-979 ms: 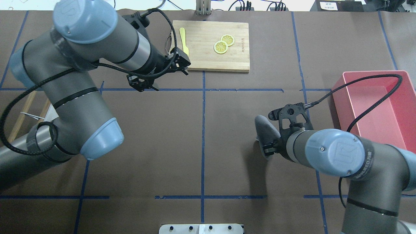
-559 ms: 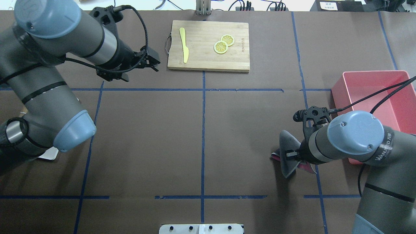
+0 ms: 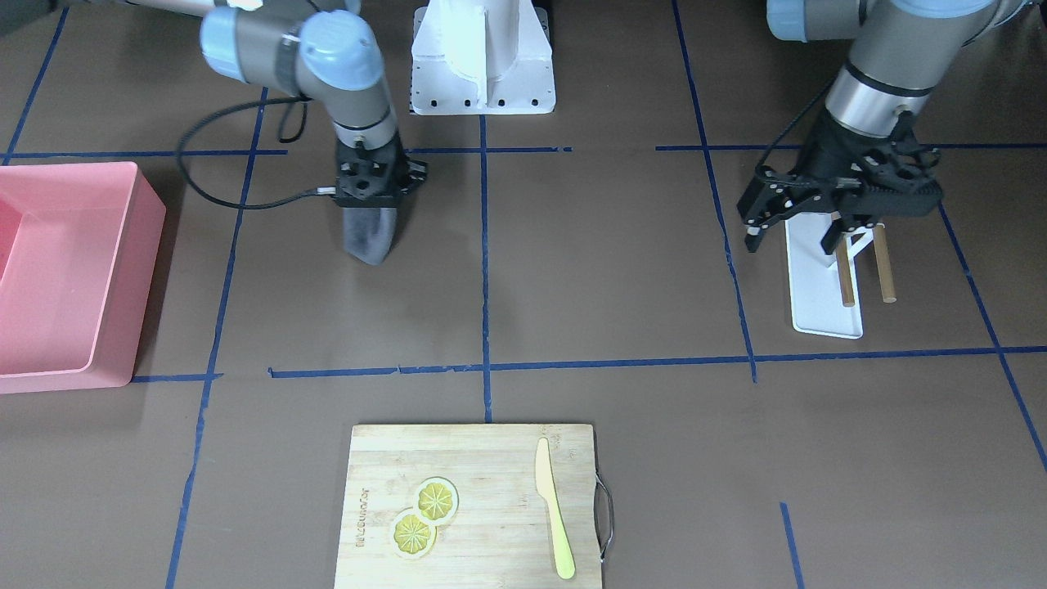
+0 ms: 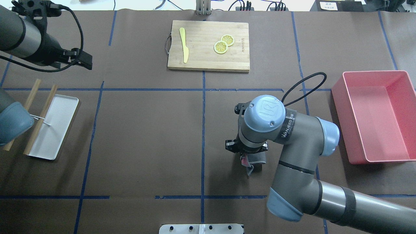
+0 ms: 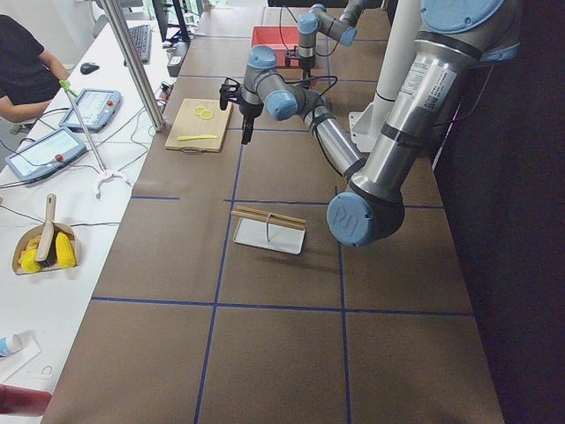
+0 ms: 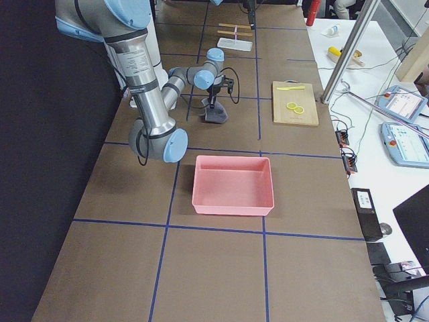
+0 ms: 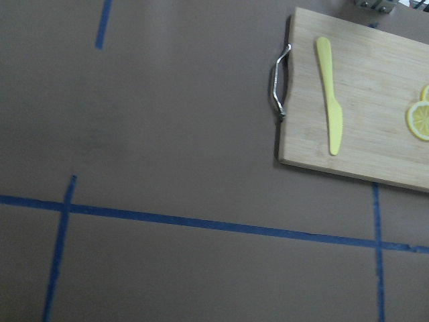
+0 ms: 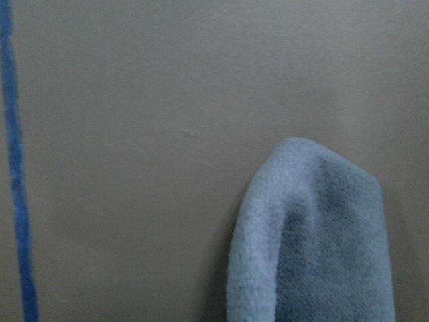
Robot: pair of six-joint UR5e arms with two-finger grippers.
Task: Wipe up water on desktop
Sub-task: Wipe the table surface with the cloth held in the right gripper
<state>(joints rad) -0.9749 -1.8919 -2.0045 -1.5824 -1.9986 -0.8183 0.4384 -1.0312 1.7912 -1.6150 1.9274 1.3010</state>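
**Two grippers, one cloth on the desktop**

Two arms are over the desktop (image 3: pixel 605 270), the brown surface crossed by blue tape lines. The right gripper (image 3: pixel 372 200) points straight down, clenched on a grey cloth (image 3: pixel 368 233). The cloth hangs below the jaws, and its lower end seems to rest on the desktop. The right wrist view shows its fleecy rounded tip against the brown surface, with a blue tape line off to one side. Cloth and gripper are on the robot's right half, between the centre tape line and a pink bin (image 3: pixel 146 278), and apart from both. In the overhead view the right wrist covers most of the gripper, so only a fold of cloth shows beneath it.

The left gripper (image 3: pixel 789 239) is released: its jaws are spread and nothing is between them. It is raised above the robot's left half of the desktop. Its wrist camera looks down on bare brown surface, tape lines and a corner of the board (image 3: pixel 474 507).

A white tray (image 3: pixel 818 307) with two wooden sticks (image 3: pixel 844 282) over it lies on the left side. The board lies at the far edge, bearing a yellow knife (image 3: pixel 554 507) and two lemon slices (image 3: pixel 425 515).
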